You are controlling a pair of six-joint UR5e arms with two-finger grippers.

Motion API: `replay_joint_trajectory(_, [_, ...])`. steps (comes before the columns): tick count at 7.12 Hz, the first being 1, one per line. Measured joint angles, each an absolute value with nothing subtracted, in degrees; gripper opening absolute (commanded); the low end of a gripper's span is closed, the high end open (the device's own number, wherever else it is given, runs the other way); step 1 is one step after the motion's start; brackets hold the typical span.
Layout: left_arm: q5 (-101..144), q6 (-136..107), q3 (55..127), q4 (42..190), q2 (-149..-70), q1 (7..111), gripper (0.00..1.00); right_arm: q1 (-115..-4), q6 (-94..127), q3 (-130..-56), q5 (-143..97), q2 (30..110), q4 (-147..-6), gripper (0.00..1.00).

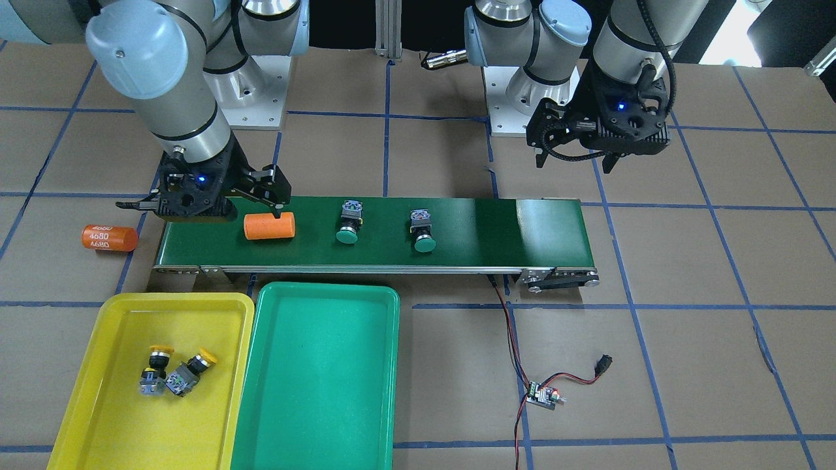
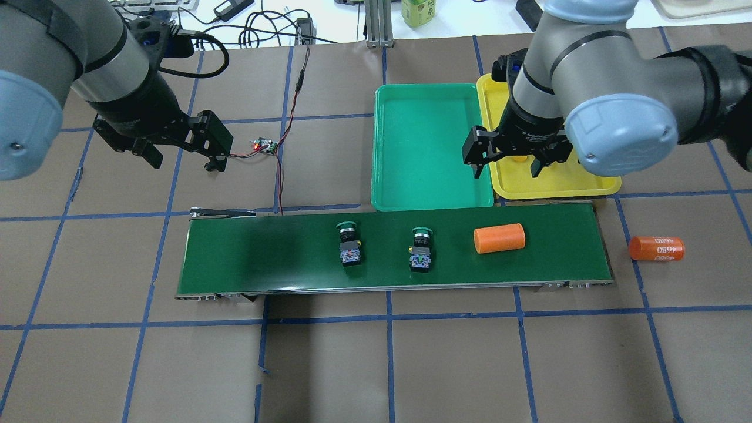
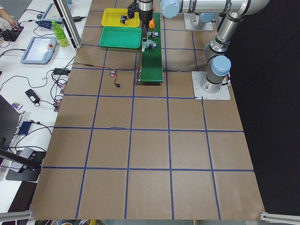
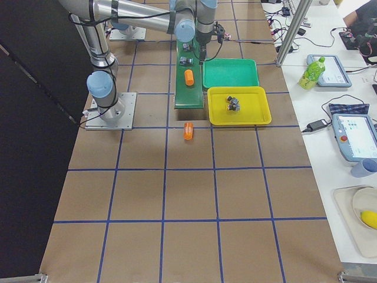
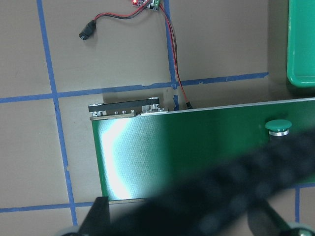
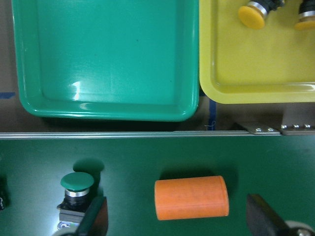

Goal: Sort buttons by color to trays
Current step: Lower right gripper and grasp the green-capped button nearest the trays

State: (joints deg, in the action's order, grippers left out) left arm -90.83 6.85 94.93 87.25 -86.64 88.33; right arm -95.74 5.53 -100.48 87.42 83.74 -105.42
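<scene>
Two green buttons point(image 2: 348, 241) point(image 2: 420, 249) lie on the dark-green conveyor belt point(image 2: 264, 252); they also show in the front view point(image 1: 349, 222) point(image 1: 422, 232). Two yellow buttons point(image 1: 155, 369) point(image 1: 192, 372) lie in the yellow tray point(image 1: 98, 418). The green tray point(image 1: 320, 378) beside it holds nothing. My right gripper point(image 2: 508, 167) is open and empty, hovering over an orange cylinder point(image 6: 192, 197) that lies between its fingers point(image 6: 96, 216). My left gripper point(image 2: 182, 155) is open and empty above the belt's left end.
A second orange cylinder point(image 2: 656, 248) lies on the table off the belt's right end. A small controller board point(image 2: 262, 145) with red and black wires sits near my left gripper. Both trays stand side by side along the belt's far edge.
</scene>
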Motion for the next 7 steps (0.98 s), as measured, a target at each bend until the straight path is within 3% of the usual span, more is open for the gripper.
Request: replay_joint_trajectory(7, [-89.7,0.6,91.5,92.3,-88.1,87.5,1.00,-102.2,18.1,-107.1,86.6,78.8,-107.6,1.00])
